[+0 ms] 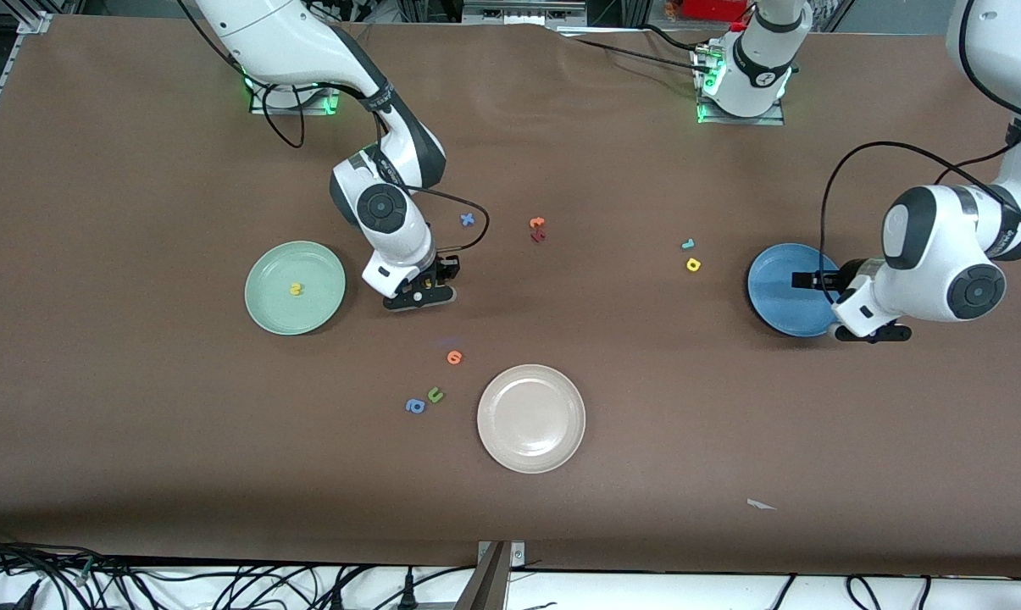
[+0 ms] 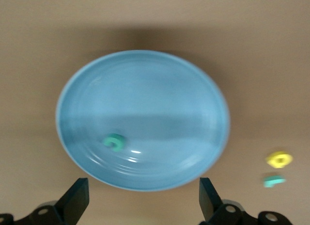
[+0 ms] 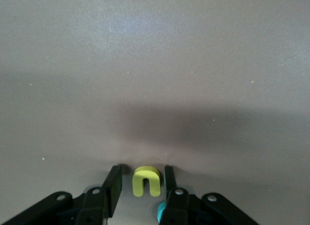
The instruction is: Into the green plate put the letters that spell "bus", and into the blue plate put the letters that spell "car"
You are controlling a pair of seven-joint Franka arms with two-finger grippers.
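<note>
Right gripper [image 3: 140, 184] low on the surface beside the green plate [image 1: 264, 315], jaws part open around the yellow u [image 3: 146, 181]; a yellow s [image 1: 296, 290] already lies in that plate. Left gripper [image 2: 140, 196], jaws open, hovers at the blue plate [image 2: 145, 89] holding the teal c [image 2: 115, 142]. Best lift the u straight, then release low over the plate.

A wide brown table [image 1: 137, 169] fills almost all of the front view, evenly lit, with soft shadows on its surface. Along its edge nearest the camera runs a white strip [image 1: 222, 585] crossed by loose black cables [image 1: 44, 572]. A grey metal frame [image 1: 10, 68] borders one corner.
</note>
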